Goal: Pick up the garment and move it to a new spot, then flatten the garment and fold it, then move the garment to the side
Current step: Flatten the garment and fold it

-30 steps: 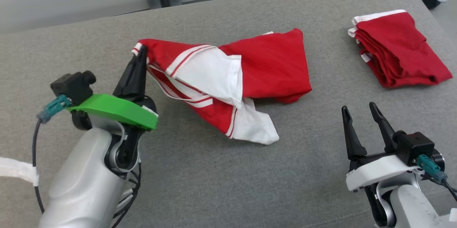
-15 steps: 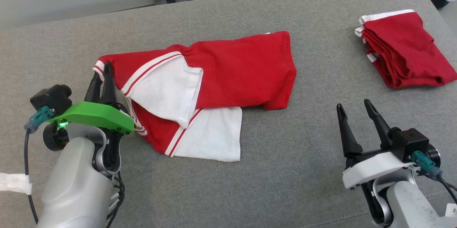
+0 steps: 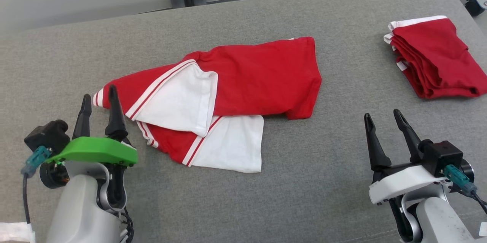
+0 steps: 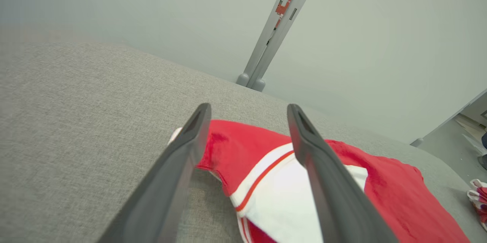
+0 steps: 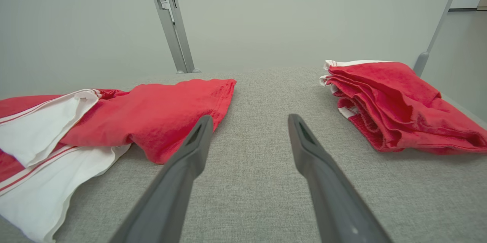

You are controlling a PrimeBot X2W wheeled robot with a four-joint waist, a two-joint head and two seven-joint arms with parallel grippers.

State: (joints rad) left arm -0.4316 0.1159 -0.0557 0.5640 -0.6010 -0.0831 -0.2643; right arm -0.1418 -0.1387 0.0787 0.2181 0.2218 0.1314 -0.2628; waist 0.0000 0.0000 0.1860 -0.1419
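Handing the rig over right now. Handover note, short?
Left gripper: open, empty, fingertips at the garment's striped left corner.
Right gripper: open, empty, above the gray surface, right of the garment.
Garment: lying mid-surface, rumpled, white panels flipped over the red. A folded red pile sits far right.
Done: garment set down, apparently at its new spot.
Left: flatten, fold, move aside.

The green-capped left gripper [image 3: 99, 92] points forward, dark fingers spread wide. The white-capped right gripper [image 3: 382, 113] likewise has fingers parted.
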